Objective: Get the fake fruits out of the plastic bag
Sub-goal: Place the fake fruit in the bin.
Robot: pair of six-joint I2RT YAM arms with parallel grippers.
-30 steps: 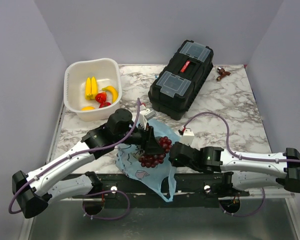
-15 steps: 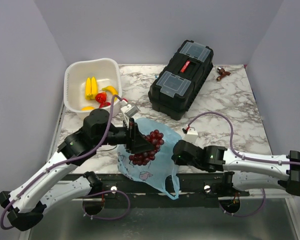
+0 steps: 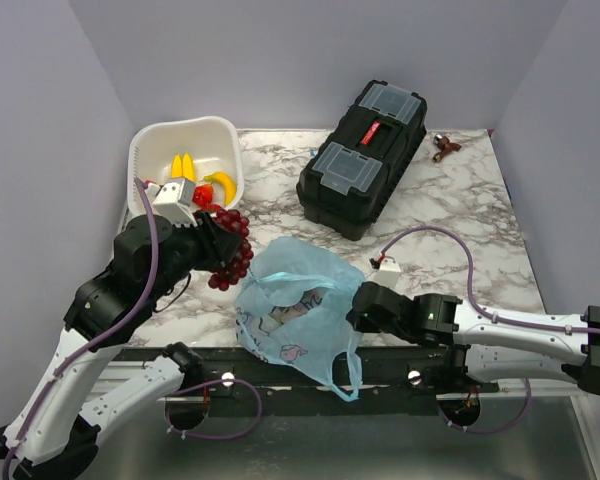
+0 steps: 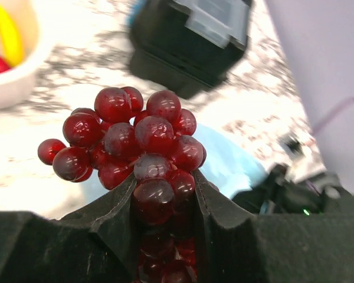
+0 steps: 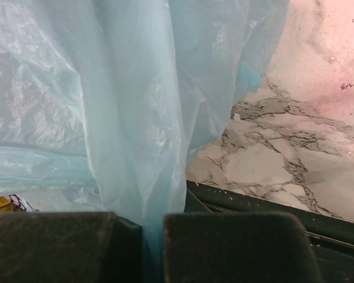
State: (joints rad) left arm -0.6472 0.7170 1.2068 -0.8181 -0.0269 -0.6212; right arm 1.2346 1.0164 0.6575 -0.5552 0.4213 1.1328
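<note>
1. The left gripper (image 3: pixel 218 248) has lifted the dark red plastic grape bunch (image 3: pixel 232 252) out of the thin light-blue translucent plastic bag (image 3: pixel 302 295) and swung it leftward. A second ago the bunch sat at the bag's mouth; now it hangs clear of the bag, just beside the near rim of the white plastic basin (image 3: pixel 140 150).
2. The left gripper's jaws stand partly closed, clamped on the lower berries, with the rest of the bunch fanning out past the fingertips.
3. The right gripper (image 3: pixel 354 312) is fully closed on a fold at the bag's right edge and has kept it pinned there.
4. The grapes now count as out of the bag, and only the drop into the basin seems left. A curved yellow banana (image 3: pixel 222 180) and a small red fruit (image 3: pixel 202 194) already lie in the basin. Whether the bag hides more fruit I cannot tell.
5. The surface is a grey-veined white marble tabletop (image 3: pixel 460 210), with a black plastic toolbox (image 3: pixel 365 155) behind the bag. Pale lilac walls (image 3: pixel 310 60) close in on three sides.
</note>
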